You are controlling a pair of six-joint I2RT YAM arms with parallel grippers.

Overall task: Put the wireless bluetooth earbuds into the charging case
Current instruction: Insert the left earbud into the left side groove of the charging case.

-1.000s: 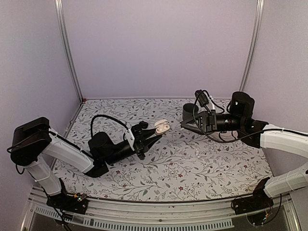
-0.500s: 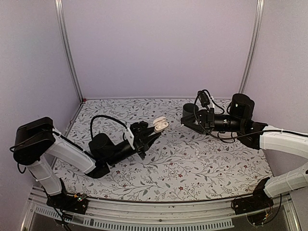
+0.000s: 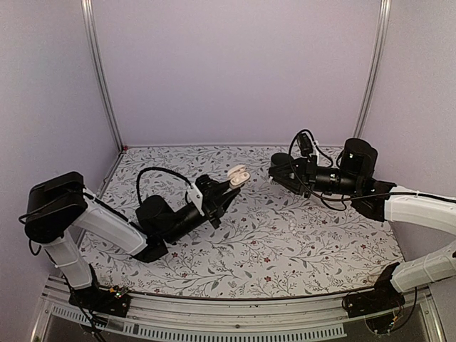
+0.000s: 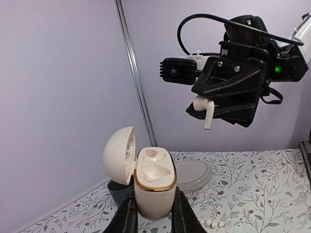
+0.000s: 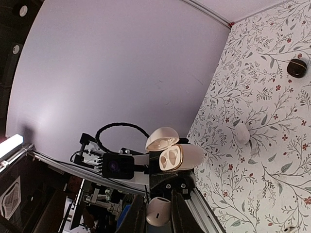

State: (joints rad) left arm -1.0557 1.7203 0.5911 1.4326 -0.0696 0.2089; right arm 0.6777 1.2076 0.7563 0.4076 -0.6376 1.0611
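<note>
The charging case [image 4: 154, 187] is cream with a gold rim, and its lid stands open to the left. My left gripper [image 4: 154, 200] is shut on its lower body and holds it upright above the table. Both of its sockets look empty. In the top view the case [image 3: 238, 175] sits at the tip of the left gripper [image 3: 228, 188]. My right gripper [image 5: 158, 205] is shut on a cream earbud [image 5: 158, 211]. From the left wrist that earbud [image 4: 205, 108] hangs stem down, above and to the right of the case. The right gripper [image 3: 273, 172] faces the case across a small gap.
A dark cup [image 4: 119, 190] and a pale grey disc [image 4: 192, 173] stand on the floral tablecloth behind the case. A small white piece [image 4: 211, 224] lies near them. A white blob [image 5: 241, 132] and a dark round thing [image 5: 296, 67] lie on the cloth.
My left gripper has lifted the case and tipped it more upright. My right gripper has shifted a little with the earbud and stays just right of the case.
</note>
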